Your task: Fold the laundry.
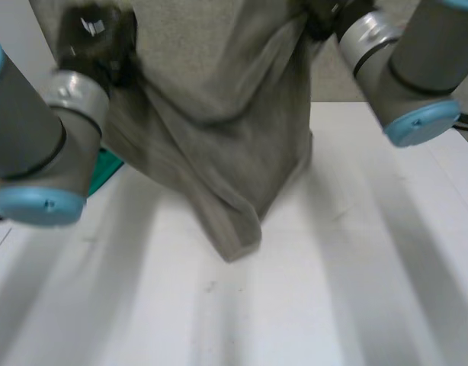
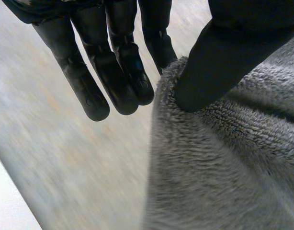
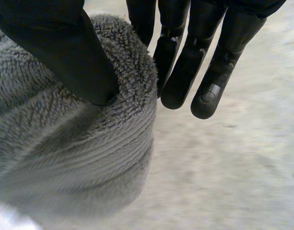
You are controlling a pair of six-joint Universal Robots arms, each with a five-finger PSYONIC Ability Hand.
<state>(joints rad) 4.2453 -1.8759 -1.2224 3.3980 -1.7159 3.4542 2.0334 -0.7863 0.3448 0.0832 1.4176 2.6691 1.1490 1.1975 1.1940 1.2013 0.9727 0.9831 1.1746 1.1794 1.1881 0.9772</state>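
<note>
A grey fleecy towel (image 1: 219,130) hangs above the white table (image 1: 333,290), held up by both hands, and its lowest corner droops down to the tabletop. My left hand (image 1: 97,38) grips one upper edge. In the left wrist view its thumb (image 2: 223,57) pinches the towel (image 2: 223,163) against a finger, while the other fingers (image 2: 113,72) stay straight beside the cloth. My right hand (image 1: 325,19) grips the other upper edge. There its thumb (image 3: 65,52) presses the towel (image 3: 75,153) the same way, next to straight fingers (image 3: 185,72).
A green object (image 1: 104,169) peeks out on the table behind the left arm's elbow. Both grey arms with light-blue caps flank the hanging cloth. White tabletop stretches in front of and to the right of the towel.
</note>
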